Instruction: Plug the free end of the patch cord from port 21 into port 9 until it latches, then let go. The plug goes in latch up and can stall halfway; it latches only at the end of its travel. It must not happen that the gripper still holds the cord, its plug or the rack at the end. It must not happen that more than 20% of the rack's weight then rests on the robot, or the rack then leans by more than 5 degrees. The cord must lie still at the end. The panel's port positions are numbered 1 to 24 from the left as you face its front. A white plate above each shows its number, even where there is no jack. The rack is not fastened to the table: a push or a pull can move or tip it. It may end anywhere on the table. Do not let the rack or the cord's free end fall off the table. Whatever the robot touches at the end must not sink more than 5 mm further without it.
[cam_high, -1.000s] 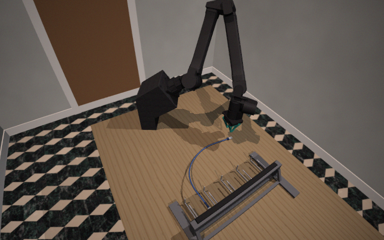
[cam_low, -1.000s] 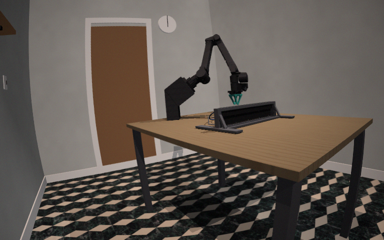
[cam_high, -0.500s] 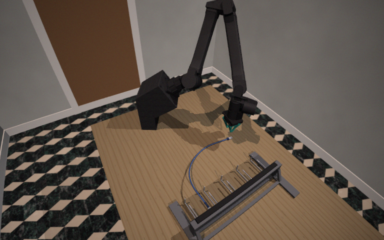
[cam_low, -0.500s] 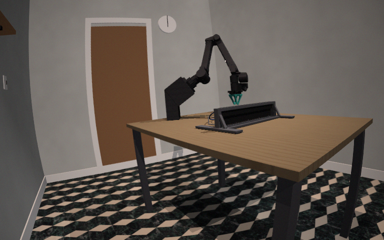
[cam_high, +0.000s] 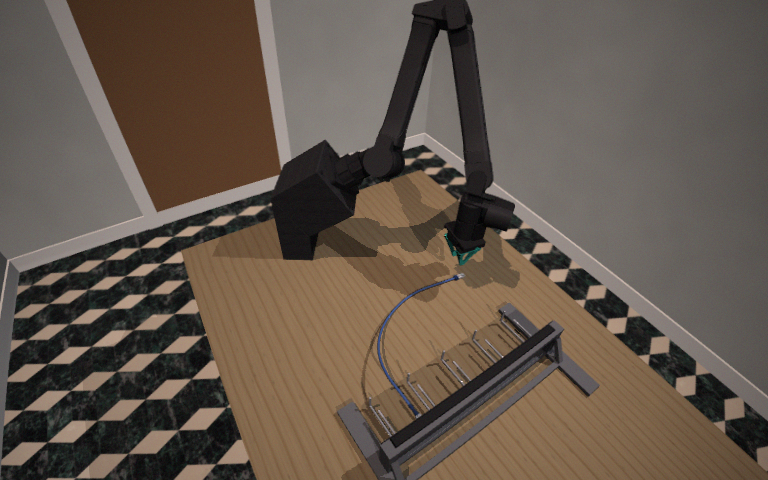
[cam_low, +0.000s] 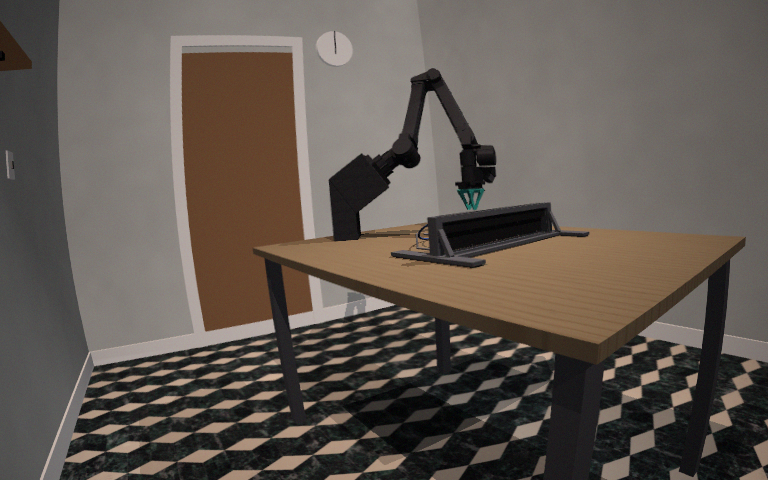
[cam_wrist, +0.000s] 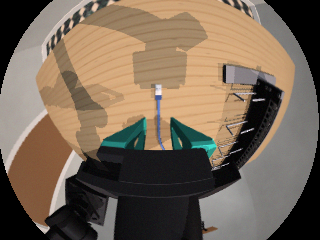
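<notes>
A blue patch cord (cam_high: 396, 316) curves across the wooden table from the back of the grey rack (cam_high: 475, 384). Its free plug (cam_high: 459, 276) lies flat on the table. My gripper (cam_high: 465, 255) hangs above and a little beyond the plug, with its teal fingers partly open and nothing between them. In the wrist view the plug (cam_wrist: 158, 91) lies ahead of the fingers and the cord (cam_wrist: 160, 127) runs between them below. In the exterior view my gripper (cam_low: 471, 199) shows above the rack (cam_low: 489, 229). The port numbers are too small to read.
The arm's black base (cam_high: 310, 198) stands at the far end of the table. Several metal cable hooks (cam_high: 453, 365) stick out behind the rack. The table's right edge (cam_high: 566, 283) is near my gripper.
</notes>
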